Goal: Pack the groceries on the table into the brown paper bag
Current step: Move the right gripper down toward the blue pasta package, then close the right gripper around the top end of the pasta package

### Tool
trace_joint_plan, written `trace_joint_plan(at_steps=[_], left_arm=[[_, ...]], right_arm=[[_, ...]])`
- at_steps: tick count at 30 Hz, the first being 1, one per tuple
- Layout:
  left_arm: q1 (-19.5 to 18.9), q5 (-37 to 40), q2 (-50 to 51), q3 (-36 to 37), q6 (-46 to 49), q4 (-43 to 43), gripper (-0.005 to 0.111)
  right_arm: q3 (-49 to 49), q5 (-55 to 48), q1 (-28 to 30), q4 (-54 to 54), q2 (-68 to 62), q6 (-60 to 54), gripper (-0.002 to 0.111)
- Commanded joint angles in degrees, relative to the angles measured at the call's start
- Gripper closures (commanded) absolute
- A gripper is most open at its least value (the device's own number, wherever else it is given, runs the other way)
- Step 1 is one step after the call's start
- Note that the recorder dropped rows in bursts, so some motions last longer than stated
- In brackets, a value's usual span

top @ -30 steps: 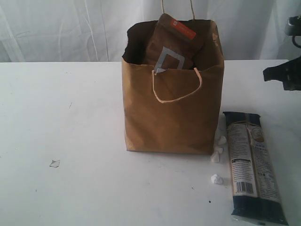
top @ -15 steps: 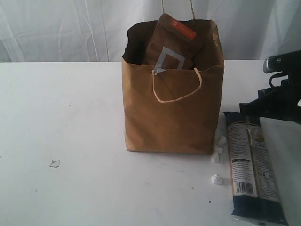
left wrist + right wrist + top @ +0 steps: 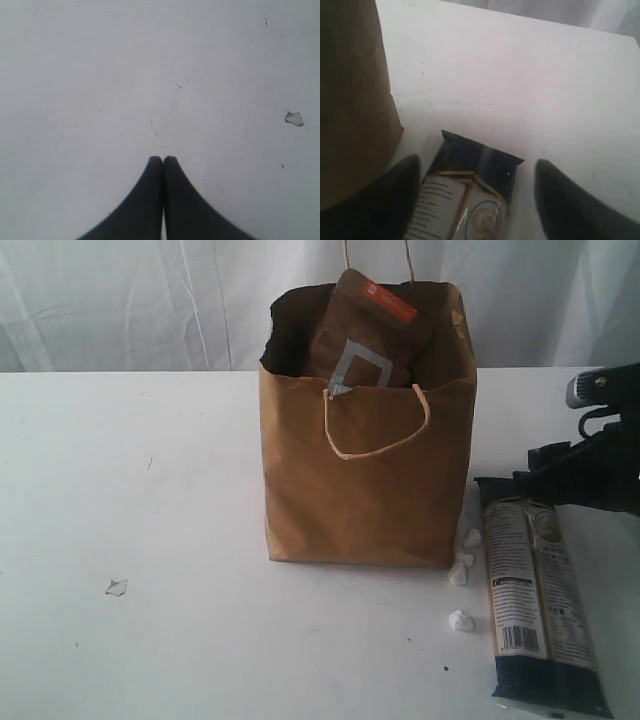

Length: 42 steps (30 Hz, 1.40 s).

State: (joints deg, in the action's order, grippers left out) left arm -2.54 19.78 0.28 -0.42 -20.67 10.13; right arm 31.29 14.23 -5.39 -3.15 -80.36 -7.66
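Note:
The brown paper bag (image 3: 368,465) stands upright on the white table (image 3: 150,490), and the brown foil pouch (image 3: 365,335) pokes out of its top. The other groceries are hidden. To the bag's right the long dark pasta packet (image 3: 540,590) lies flat. My right gripper (image 3: 477,167) hovers open above the packet's far end (image 3: 470,165), one finger on each side, the bag's wall (image 3: 355,100) close beside one finger. In the exterior view that gripper (image 3: 590,475) is at the right edge. My left gripper (image 3: 163,159) is shut and empty over bare table.
A tiny pale flake (image 3: 116,587) lies at front left, also in the left wrist view as the flake (image 3: 294,118). Small white crumpled bits (image 3: 461,565) sit between the bag's base and the packet. A white curtain (image 3: 150,300) hangs behind.
My right gripper has come down from the upper right edge to hover over the far end of the pasta packet. The bag and packet have not moved.

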Motion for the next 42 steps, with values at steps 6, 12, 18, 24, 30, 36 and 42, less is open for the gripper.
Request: trace_joint_plan(at_steps=[6,12,18,24,30,36,42], left_arm=[[-0.15,2.21,-0.28,0.42,-0.04,-0.02,0.107],[-0.15,2.21,-0.28,0.42,-0.04,-0.02,0.107],[-0.15,2.21,-0.28,0.42,-0.04,-0.02,0.107],[-0.15,2.21,-0.28,0.42,-0.04,-0.02,0.107],[-0.15,2.21,-0.28,0.42,-0.04,-0.02,0.107],[-0.15,2.21,-0.28,0.42,-0.04,-0.02,0.107],[-0.15,2.21,-0.28,0.42,-0.04,-0.02,0.107]], right_arm=[[8.38,-25.43,-0.85,-0.40,-0.07,4.43,0.027],[14.30,-32.75,-1.58,-0.40,-0.07,4.43,0.027],[16.36,-40.55,-1.58,-2.43,-0.07,5.27,0.027],[16.36,-41.33,-1.58,-3.44,-0.44,5.27,0.027],[16.95,-45.70,-1.58,-5.10,-4.06,6.74,0.027],[18.06,-48.67,-1.58,-5.00,-10.75,6.74,0.027],[18.32,-43.79,-1.47,-4.61,-14.61,6.78,0.027]])
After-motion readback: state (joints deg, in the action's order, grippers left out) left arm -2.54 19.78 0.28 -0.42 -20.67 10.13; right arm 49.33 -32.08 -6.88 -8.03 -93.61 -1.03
